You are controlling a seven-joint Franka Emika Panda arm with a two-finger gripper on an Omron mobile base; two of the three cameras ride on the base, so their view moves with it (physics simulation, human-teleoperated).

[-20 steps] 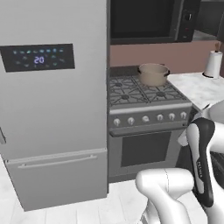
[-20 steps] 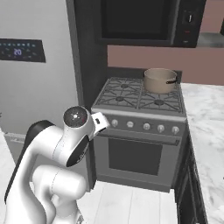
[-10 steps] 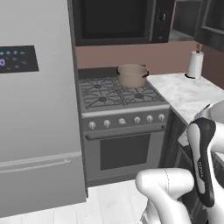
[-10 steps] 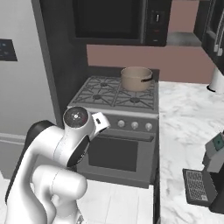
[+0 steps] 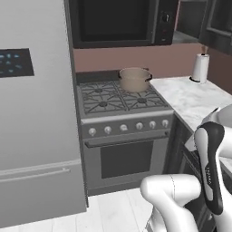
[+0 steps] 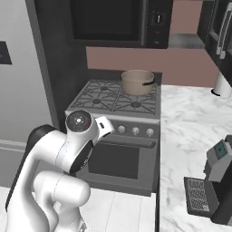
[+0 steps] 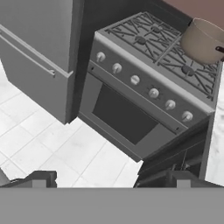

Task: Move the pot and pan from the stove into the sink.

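Kitchen floor of pale tiles (image 7: 39, 144) spreads below the hand, and the steel stove (image 7: 144, 100) stands straight ahead of it, well apart. The gripper (image 7: 109, 180) hangs in open air, its two dark fingertips (image 7: 41, 178) spread as wide as they go, nothing between them, nothing touched. Ahead and up to the right of the hand sits the tan pot (image 7: 204, 41), upright on the stove's back right burner, dark side handle showing. From the left base camera the pot (image 5: 134, 79) stands on the grate by the back wall, just beside the white marble counter (image 5: 190, 97). Off to the hand's left rises the grey fridge (image 7: 39, 48). Over the stove hangs a black microwave (image 6: 118, 22). A paper towel roll (image 5: 200, 68) stands at the far end of the counter, well beyond the pot.
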